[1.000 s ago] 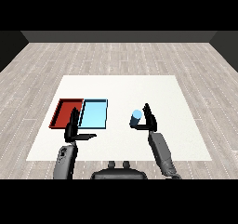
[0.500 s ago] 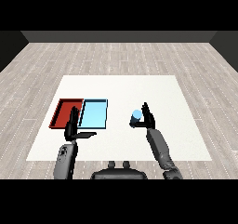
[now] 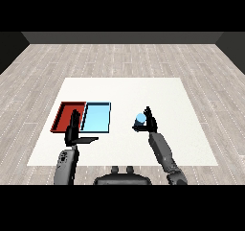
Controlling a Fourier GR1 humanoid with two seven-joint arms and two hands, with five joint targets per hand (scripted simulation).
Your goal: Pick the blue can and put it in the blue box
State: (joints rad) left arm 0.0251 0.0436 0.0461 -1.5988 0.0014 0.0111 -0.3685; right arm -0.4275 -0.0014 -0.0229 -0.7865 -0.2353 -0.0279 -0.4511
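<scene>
Working from your left, the red tray [image 3: 61, 120] lies at the table's [image 3: 182, 96] nine o'clock side with the blue tray [image 3: 97, 116] touching its three o'clock edge; both lie flat with their long sides running from six towards twelve. The left hand [image 3: 73, 131] rests just in front of them, fingers straight and pointing to twelve over the near edge of the red tray, thumb stuck out towards three, holding nothing. Further right, well apart from the trays, the right hand [image 3: 149, 123] is still open beside the blue can [image 3: 140, 119], whose pale top shows between thumb and fingers. The can is still standing on the table. The can looks upright, its long axis vertical and its top facing up towards you. By my reading you are still closing in on the can, with the carry not yet begun. Your next move calls for closing the right hand round the can, then lifting it and travelling towards nine o'clock until the can hangs over the blue tray, keeping it upright and short of the red tray.
</scene>
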